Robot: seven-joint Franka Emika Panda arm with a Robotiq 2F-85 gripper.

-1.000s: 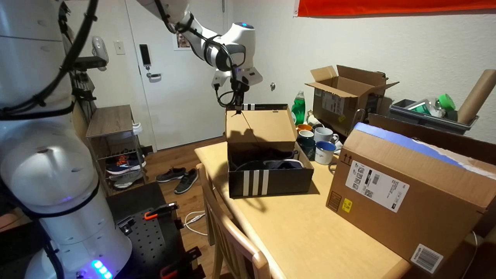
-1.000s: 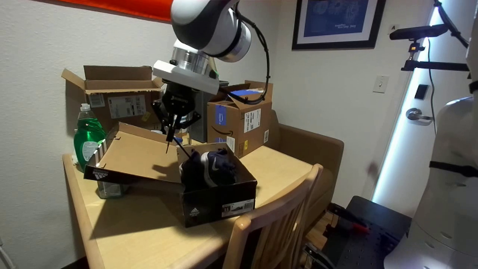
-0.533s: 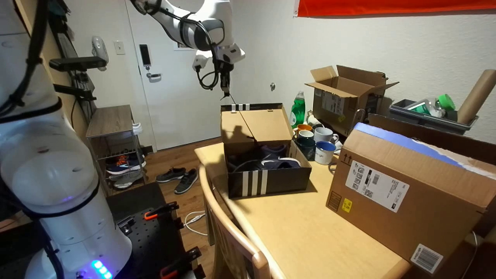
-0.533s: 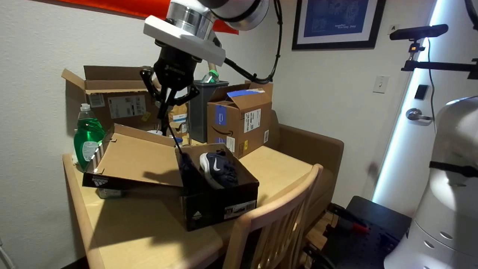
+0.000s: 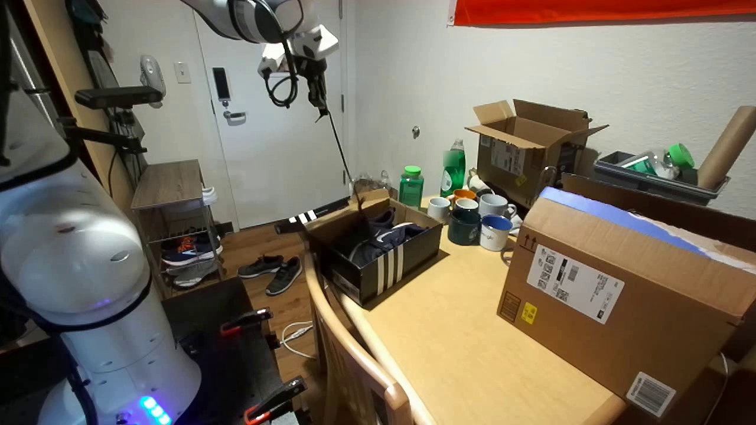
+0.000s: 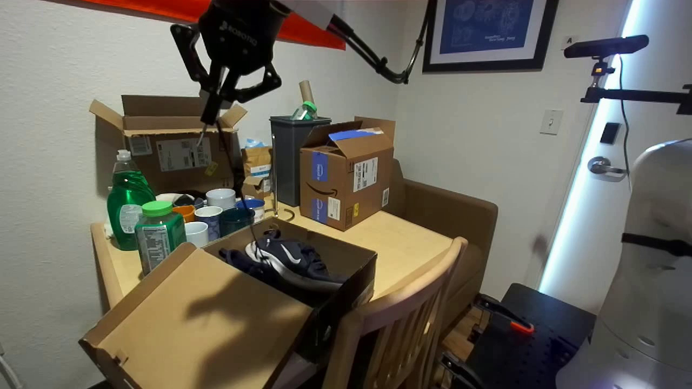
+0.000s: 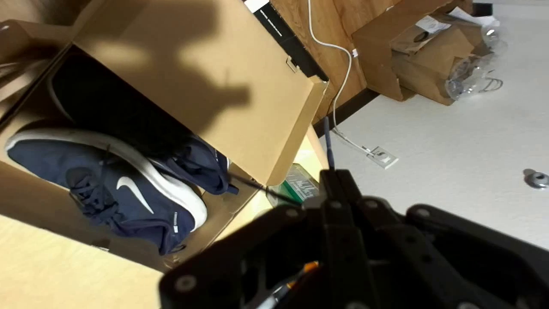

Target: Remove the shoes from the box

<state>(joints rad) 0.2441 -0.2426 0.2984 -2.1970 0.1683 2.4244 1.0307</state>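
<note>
The black box (image 5: 422, 251) with white stripes sits askew at the table edge by the chair, with its tan lid (image 6: 178, 324) hanging open outward. Two dark navy shoes lie inside. One shoe (image 7: 141, 189) shows a white swoosh and sole, also in an exterior view (image 6: 294, 259). The second shoe (image 7: 201, 167) is partly hidden by shadow and lid. My gripper (image 5: 323, 111) is high above the box, with its fingertips together in the wrist view (image 7: 336, 174). It is shut on a dark shoelace (image 5: 339, 147), which runs down, nearly taut, to the second shoe.
Several mugs (image 5: 465, 227), a green-capped jar (image 5: 411, 188) and a green soap bottle (image 6: 127, 200) stand beside the box. A large brown carton (image 5: 620, 295) and a carton with raised flaps (image 5: 502, 156) are on the table. A wooden chair (image 5: 339, 336) stands against the edge.
My gripper has risen and moved away from the wall side, pulling the lace. The box has turned and shifted, its lid has swung down outward, and the jar and more mugs are uncovered.
</note>
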